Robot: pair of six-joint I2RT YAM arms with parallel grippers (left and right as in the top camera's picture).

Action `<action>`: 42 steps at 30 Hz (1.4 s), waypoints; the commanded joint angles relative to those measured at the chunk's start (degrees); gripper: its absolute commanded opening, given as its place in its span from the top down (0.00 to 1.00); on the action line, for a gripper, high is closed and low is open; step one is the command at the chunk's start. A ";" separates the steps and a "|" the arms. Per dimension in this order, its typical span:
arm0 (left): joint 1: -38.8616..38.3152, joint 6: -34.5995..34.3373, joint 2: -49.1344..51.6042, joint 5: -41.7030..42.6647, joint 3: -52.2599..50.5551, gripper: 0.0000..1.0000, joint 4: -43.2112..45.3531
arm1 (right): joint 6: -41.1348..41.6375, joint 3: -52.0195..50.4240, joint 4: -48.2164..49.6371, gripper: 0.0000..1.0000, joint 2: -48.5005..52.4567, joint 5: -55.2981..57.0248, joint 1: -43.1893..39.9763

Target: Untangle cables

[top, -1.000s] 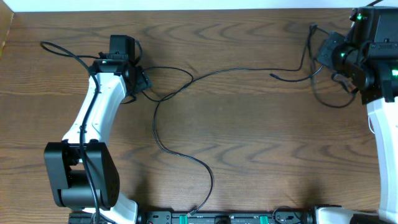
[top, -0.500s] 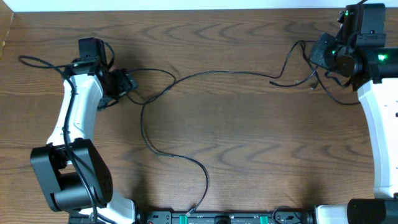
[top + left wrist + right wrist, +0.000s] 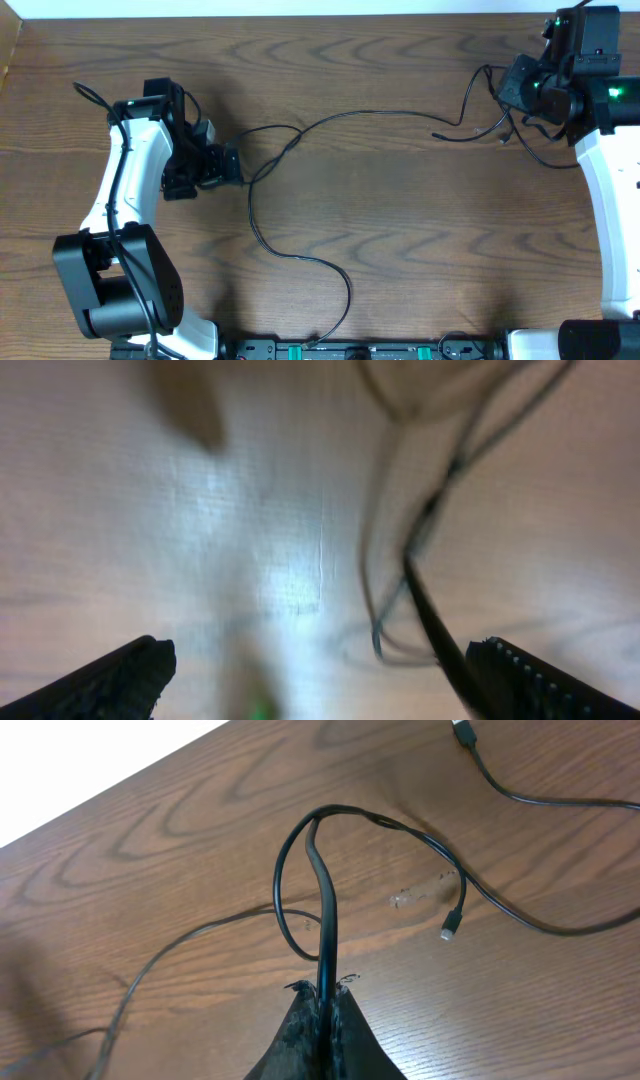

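Apparently the pulling-apart step is going on. The right gripper, sitting at the upper right of the overhead view, is pinching a black cable with its jaws pressed together. The cord is rising from the fingers in a loop and crossing another strand, and a loose plug is lying to the right of it.

The left gripper, at the left middle of the overhead view, is hanging over the table with its jaws spread wide and nothing gripped between them. The cables are stretching from just beside it across the upper middle of the frame toward the right gripper, and one branch is curling down toward the bottom edge.

By my reading, the next move is calling for the left gripper to be closing on a single strand near the crossing beside it and then drawing away from the right one.

The left wrist view is blurring badly, so I cannot tell how many strands are lying there or whether one is touching the right-hand finger. From above, the tangle by the right gripper is partly hiding behind the arm. No white cord is showing anywhere, and the lower branch is ending in frame just above the bottom
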 commanded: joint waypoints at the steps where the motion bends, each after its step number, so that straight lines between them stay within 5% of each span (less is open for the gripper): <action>1: 0.02 5.90 0.15 4.26 0.09 0.02 -4.61 | -0.85 1.55 -0.39 0.99 0.02 -0.31 0.04; 7: 0.02 12.37 0.15 9.70 0.09 0.02 -8.13 | -0.85 1.55 -0.59 0.99 0.02 -0.31 0.04; 13: 0.07 10.16 0.15 9.70 0.09 0.02 2.36 | -1.79 1.55 -0.79 0.99 0.02 -3.39 0.07; 18: 0.02 0.61 0.15 9.86 0.09 0.02 12.63 | -11.15 1.55 3.93 0.99 0.02 -21.66 1.86; 24: -2.54 3.37 0.15 12.96 0.09 0.02 17.31 | -13.64 1.55 13.46 0.99 0.02 -41.68 6.80; 32: -10.97 9.64 0.15 12.96 0.09 0.02 20.00 | -10.47 1.55 20.76 0.99 0.02 -42.01 12.74; 39: -15.08 -0.79 0.15 13.25 0.09 0.02 24.63 | -3.45 1.55 22.82 0.99 0.02 -41.86 9.79; 42: -16.22 -3.56 0.15 19.96 0.09 0.03 28.00 | -3.34 1.55 21.62 0.99 0.02 -41.86 8.52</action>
